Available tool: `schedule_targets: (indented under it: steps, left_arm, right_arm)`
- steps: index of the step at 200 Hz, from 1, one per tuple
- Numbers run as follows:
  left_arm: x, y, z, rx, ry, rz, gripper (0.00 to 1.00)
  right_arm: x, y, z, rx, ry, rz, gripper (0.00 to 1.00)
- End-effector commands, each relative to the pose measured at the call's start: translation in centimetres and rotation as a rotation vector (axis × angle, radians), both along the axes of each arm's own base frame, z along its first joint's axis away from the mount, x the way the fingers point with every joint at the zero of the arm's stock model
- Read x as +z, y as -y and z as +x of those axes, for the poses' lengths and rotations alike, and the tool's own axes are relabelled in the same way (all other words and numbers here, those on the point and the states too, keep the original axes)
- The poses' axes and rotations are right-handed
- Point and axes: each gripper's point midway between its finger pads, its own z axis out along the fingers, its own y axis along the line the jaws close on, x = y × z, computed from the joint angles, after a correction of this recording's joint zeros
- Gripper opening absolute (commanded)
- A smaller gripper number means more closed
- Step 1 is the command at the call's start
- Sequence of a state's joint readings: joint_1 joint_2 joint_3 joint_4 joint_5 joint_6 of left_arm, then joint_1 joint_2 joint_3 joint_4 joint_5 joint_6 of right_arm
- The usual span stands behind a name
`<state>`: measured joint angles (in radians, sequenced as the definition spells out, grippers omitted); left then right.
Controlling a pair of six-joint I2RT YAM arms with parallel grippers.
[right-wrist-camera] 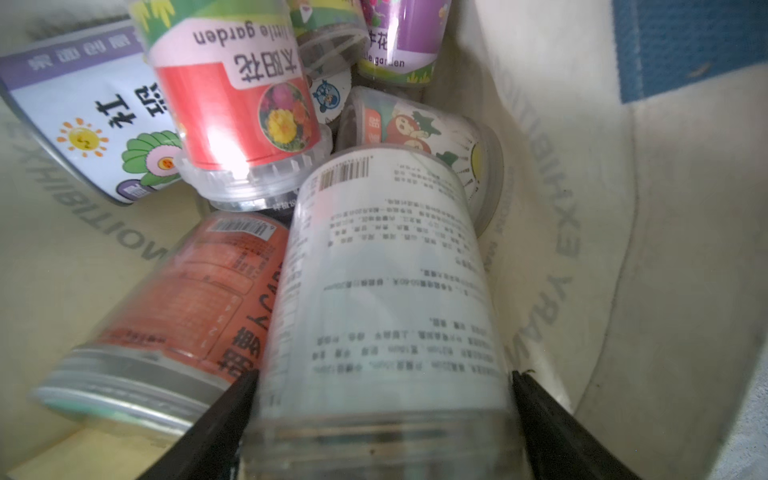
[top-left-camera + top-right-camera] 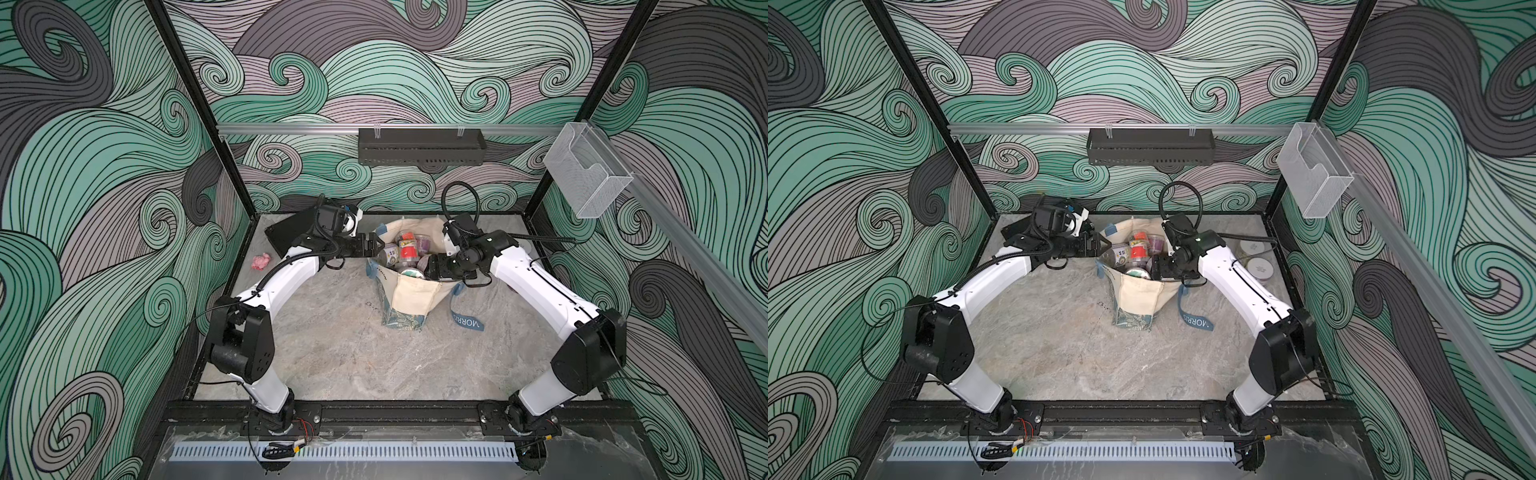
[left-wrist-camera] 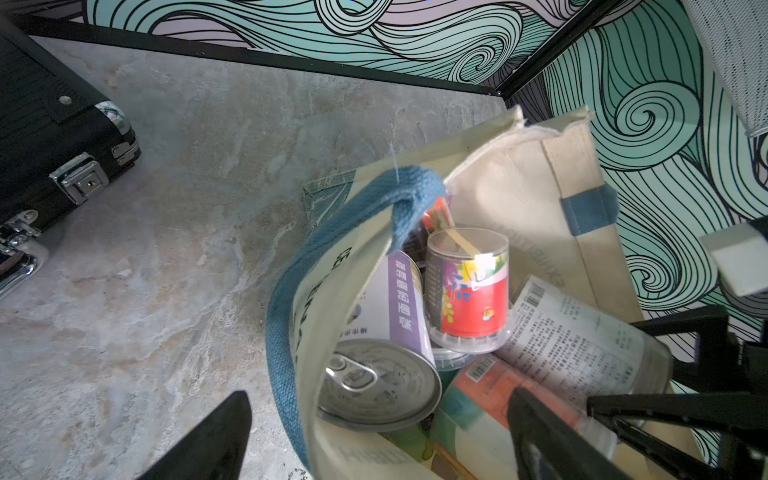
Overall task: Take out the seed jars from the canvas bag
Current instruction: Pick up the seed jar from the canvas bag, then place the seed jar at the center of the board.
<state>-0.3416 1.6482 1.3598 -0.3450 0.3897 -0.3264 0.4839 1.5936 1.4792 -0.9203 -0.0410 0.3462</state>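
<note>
The canvas bag (image 2: pixel 411 296) (image 2: pixel 1138 296) stands open at the middle back of the table, with several seed jars (image 2: pixel 408 250) (image 2: pixel 1137 250) heaped inside. My left gripper (image 2: pixel 376 245) (image 3: pixel 374 440) is open and straddles the bag's near rim and blue strap (image 3: pixel 353 208), one finger outside and one above the jars. A pull-tab jar (image 3: pixel 376 384) lies between them. My right gripper (image 2: pixel 430 266) (image 1: pixel 382 415) is inside the bag, its fingers pressed on both sides of a white-labelled seed jar (image 1: pixel 395 270). An orange-labelled jar (image 1: pixel 199 299) lies beside it.
A flat black hard case (image 2: pixel 291 232) (image 3: pixel 41 137) lies at the back left under my left wrist. A pink lump (image 2: pixel 261 262) sits by the left wall. Two round silvery-topped containers (image 2: pixel 1259 266) stand behind my right arm. A loose lettered strap (image 2: pixel 465 321) trails to the bag's right.
</note>
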Motion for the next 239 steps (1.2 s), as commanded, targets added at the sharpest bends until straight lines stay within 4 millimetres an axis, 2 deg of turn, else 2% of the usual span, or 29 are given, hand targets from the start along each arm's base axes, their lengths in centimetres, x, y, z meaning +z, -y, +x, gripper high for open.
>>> schedule_targets:
  steps: [1,46,110,142,171,205,239]
  left_arm:
    - [1.3,0.2,0.4,-0.002,0.019,-0.017,0.94]
    - [1.4,0.2,0.5,-0.001,0.021,-0.018,0.94]
    - [1.5,0.1,0.4,0.000,0.023,-0.018,0.94]
    - [1.4,0.1,0.5,0.000,0.024,-0.016,0.94]
    - [1.3,0.1,0.5,0.000,0.020,-0.015,0.94]
    - [1.4,0.1,0.4,-0.001,0.021,-0.016,0.94]
    - [1.3,0.1,0.5,0.000,0.020,-0.013,0.94]
  right_arm:
    - [4.3,-0.7,0.1,-0.008,0.103,0.073,0.79]
    - [6.9,-0.1,0.1,-0.043,0.183,0.103,0.78]
    - [11.1,1.8,-0.6,-0.107,0.298,0.153,0.76]
    - [12.7,3.5,-0.9,-0.155,0.329,0.197,0.75]
    - [13.8,6.1,-1.5,-0.229,0.345,0.251,0.75]
    - [13.2,10.0,-2.4,-0.347,0.323,0.269,0.74]
    - [9.7,13.6,-3.4,-0.473,0.223,0.255,0.74]
